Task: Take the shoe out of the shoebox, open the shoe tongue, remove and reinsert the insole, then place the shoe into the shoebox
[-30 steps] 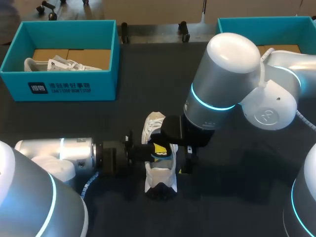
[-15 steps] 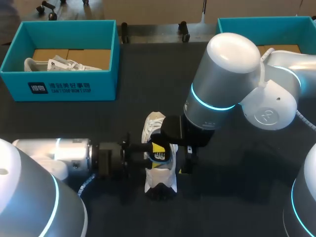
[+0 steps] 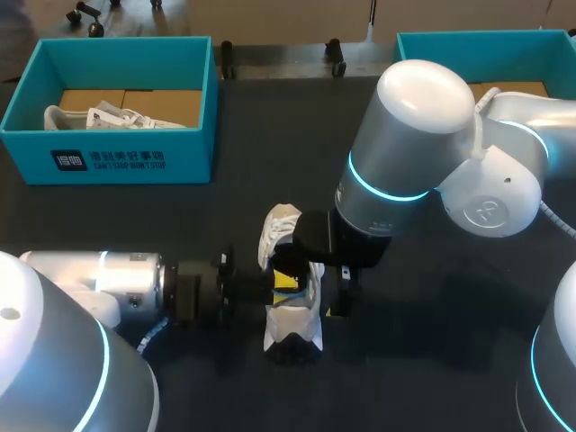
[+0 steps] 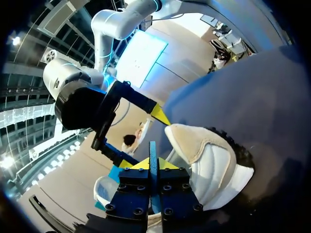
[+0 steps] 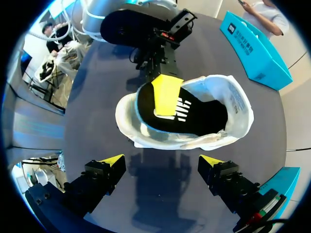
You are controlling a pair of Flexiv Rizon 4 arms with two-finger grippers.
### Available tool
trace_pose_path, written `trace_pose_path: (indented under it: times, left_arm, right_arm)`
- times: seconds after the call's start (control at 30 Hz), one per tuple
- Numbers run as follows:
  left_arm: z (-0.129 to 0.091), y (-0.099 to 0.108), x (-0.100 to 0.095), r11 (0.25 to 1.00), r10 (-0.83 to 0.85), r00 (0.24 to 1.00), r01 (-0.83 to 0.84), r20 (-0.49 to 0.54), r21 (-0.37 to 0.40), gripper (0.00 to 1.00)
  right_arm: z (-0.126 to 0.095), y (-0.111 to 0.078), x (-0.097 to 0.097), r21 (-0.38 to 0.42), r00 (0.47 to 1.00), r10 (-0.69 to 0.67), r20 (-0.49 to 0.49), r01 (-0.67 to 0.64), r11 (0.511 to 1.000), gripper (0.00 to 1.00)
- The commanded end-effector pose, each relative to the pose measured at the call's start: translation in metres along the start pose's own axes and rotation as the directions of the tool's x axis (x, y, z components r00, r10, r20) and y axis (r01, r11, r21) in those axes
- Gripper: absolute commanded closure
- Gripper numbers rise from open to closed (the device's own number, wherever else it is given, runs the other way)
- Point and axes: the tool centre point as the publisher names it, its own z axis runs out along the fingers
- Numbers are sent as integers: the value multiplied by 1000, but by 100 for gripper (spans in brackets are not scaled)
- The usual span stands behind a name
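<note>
A white shoe (image 3: 290, 326) lies on the dark table between my arms, its opening facing up. Its black insole (image 5: 189, 114) with white lettering sits in the shoe, the heel end resting over the heel rim. My left gripper (image 4: 152, 162) comes in level from the shoe's left long side and is shut on the thin edge of the insole's heel. Above the shoe hangs my right gripper (image 5: 162, 160), open wide with nothing between its fingers and clear of the shoe.
A teal shoebox (image 3: 135, 157) at the back left holds a second white shoe (image 3: 99, 117). Another teal box (image 3: 468, 45) stands at the back right. My right arm's large elbow (image 3: 423, 135) hangs over the middle of the table.
My left gripper opened briefly and shut again at the insole's heel. It drew back a little to the left. The right arm kept still.
</note>
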Motion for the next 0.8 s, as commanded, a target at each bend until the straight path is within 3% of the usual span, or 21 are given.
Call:
trace_pose_path:
  times: [0.03, 0.23, 0.3, 0.4, 0.57, 0.8]
  left_arm:
    - [12, 10, -2, 1000, -12, 1000, 12, 4, -17, 100]
    - [5, 3, -3, 999, -38, 999, 38, -5, 0, 100]
    - [1, -2, -4, 999, -52, 999, 52, -12, 16, 80]
    - [-3, -10, -5, 999, -46, 999, 46, -17, 25, 68]
    - [-6, -16, -6, 999, -36, 999, 37, -35, 30, 61]
    - [-11, -17, -8, 999, -33, 997, 34, -68, 16, 62]
  right_arm:
    - [1, 1, 1, 2, 1000, 1, 3, -1, 1000, 0]
    - [1, 1, 1, 2, 1000, 1, 3, -1, 1000, 0]
    - [1, 1, 1, 2, 1000, 1, 3, -1, 1000, 0]
    - [1, 1, 1, 2, 1000, 1, 3, -1, 1000, 0]
    - [1, 1, 1, 2, 1000, 1, 3, -1, 1000, 0]
    - [1, 1, 1, 2, 1000, 1, 3, -1, 1000, 0]
